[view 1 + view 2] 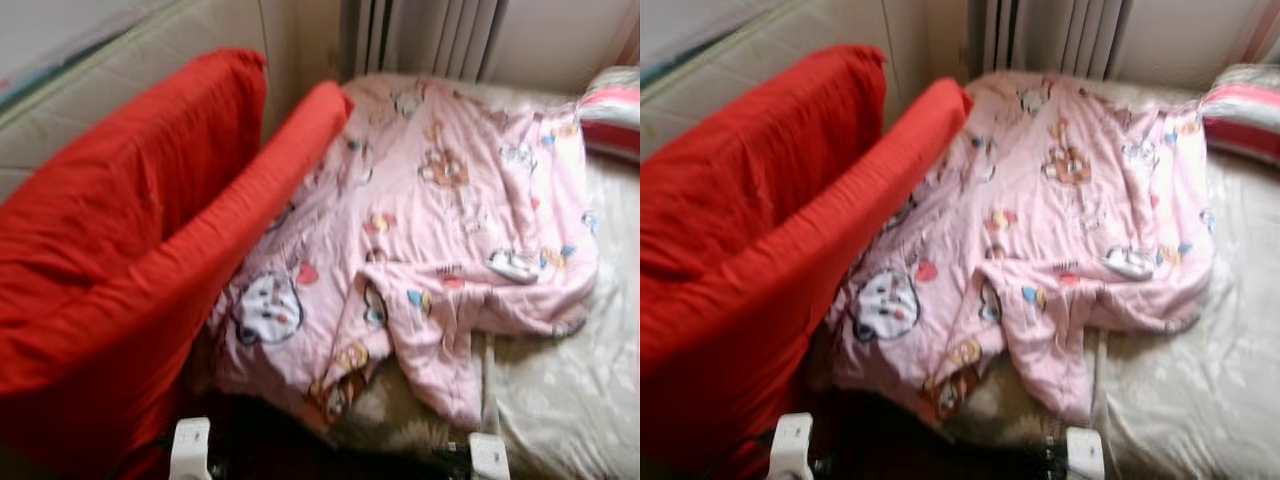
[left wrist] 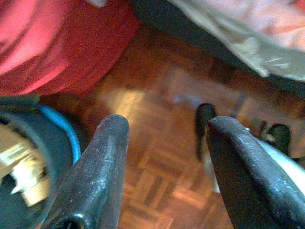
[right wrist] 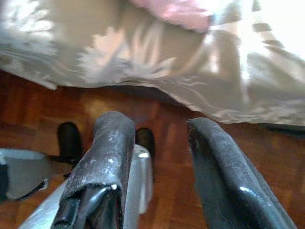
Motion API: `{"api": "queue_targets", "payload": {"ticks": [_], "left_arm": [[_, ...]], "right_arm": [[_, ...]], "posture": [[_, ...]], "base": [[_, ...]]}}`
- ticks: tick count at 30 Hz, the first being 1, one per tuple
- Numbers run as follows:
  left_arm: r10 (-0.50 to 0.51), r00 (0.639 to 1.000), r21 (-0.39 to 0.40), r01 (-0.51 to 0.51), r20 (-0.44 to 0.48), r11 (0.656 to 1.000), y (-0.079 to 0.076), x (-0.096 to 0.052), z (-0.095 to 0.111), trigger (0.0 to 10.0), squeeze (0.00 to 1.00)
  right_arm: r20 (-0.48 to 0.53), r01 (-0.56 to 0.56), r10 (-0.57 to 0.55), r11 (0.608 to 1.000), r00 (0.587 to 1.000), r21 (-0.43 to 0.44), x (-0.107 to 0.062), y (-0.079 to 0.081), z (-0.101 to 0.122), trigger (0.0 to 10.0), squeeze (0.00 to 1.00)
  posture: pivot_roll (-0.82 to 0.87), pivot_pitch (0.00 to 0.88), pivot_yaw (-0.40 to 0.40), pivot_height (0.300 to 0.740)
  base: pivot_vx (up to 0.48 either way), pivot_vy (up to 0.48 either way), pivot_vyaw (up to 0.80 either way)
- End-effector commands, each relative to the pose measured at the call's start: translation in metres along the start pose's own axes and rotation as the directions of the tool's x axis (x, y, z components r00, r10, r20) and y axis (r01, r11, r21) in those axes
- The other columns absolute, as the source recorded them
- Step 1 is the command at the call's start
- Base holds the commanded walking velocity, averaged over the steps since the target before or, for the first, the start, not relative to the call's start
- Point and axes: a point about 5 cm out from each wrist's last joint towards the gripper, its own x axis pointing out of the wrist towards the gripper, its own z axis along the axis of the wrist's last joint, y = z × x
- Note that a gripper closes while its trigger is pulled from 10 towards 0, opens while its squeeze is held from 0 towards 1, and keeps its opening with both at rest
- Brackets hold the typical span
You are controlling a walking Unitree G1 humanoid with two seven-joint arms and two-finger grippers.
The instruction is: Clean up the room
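Fingers of left gripper (image 2: 164, 157) and right gripper (image 3: 159, 157) parted, empty, above parquet floor (image 2: 157, 176); head views: pink blanket (image 1: 440, 210) on bed (image 1: 570, 400), red cushion (image 1: 120, 260) at 9 o'clock.

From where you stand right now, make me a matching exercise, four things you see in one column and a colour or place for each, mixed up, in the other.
Things:
1. pink cartoon-print blanket
2. red cover
3. striped pillow
4. parquet floor

Descriptions:
A. reddish-brown wood below both grippers
B. far right end of the bed
C. crumpled across the bed
D. draped at the robot's left beside the bed

Pairs: 1-C, 2-D, 3-B, 4-A
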Motion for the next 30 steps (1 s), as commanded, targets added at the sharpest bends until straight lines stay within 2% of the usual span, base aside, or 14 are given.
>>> {"api": "queue_targets", "payload": {"ticks": [1,8,25,30], "left_arm": [[0.002,1.000,0.004,-0.002,-0.019,1.000,0.003,-0.001,-0.007,10.0,0.00],[-0.004,1.000,0.003,0.004,-0.022,1.000,0.003,-0.002,-0.008,10.0,0.00],[-0.005,0.999,-0.005,0.005,-0.032,1.000,0.004,-0.002,-0.011,10.0,0.00],[-0.004,0.999,-0.004,0.004,-0.035,1.000,0.004,-0.003,-0.012,10.0,0.00]], "right_arm": [[-0.015,0.008,-0.008,1.000,1.000,0.019,-0.002,0.000,-0.007,10.0,0.00],[0.033,0.030,-0.032,0.998,0.999,0.058,-0.001,-0.005,0.002,10.0,0.00],[0.029,0.016,-0.017,1.000,0.999,0.023,-0.001,-0.006,0.001,10.0,0.00],[0.030,0.001,-0.001,1.000,1.000,0.003,0.000,-0.001,0.004,10.0,0.00]], "posture": [[-0.06,0.137,0.044,0.740],[-0.06,0.141,0.042,0.740],[-0.06,0.145,0.040,0.740],[-0.06,0.145,0.040,0.740]], "base": [[0.000,0.000,0.00],[0.000,0.000,0.00],[0.000,0.000,0.00],[0.000,0.000,0.00]]}}
